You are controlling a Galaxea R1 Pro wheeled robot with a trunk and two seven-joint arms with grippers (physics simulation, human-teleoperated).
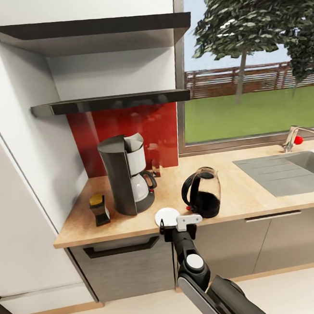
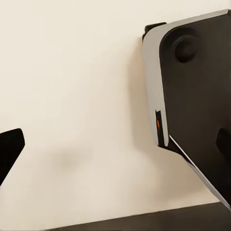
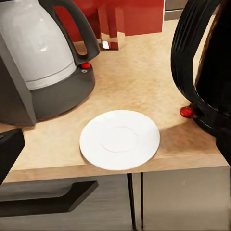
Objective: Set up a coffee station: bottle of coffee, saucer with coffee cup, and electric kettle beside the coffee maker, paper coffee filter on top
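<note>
One saucer (image 3: 120, 139) sits between coffee maker (image 1: 126, 173) and electric kettle (image 1: 203, 192), my right gripper (image 1: 178, 228) spread empty above; cup's next.

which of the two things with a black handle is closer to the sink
The electric kettle, rounded clear glass, standing between the saucer and the sink; the coffee maker stands farther left.

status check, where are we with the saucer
Right tool open, empty, at counter edge. Saucer flat on countertop between coffee maker and kettle. No cup on it.
</note>
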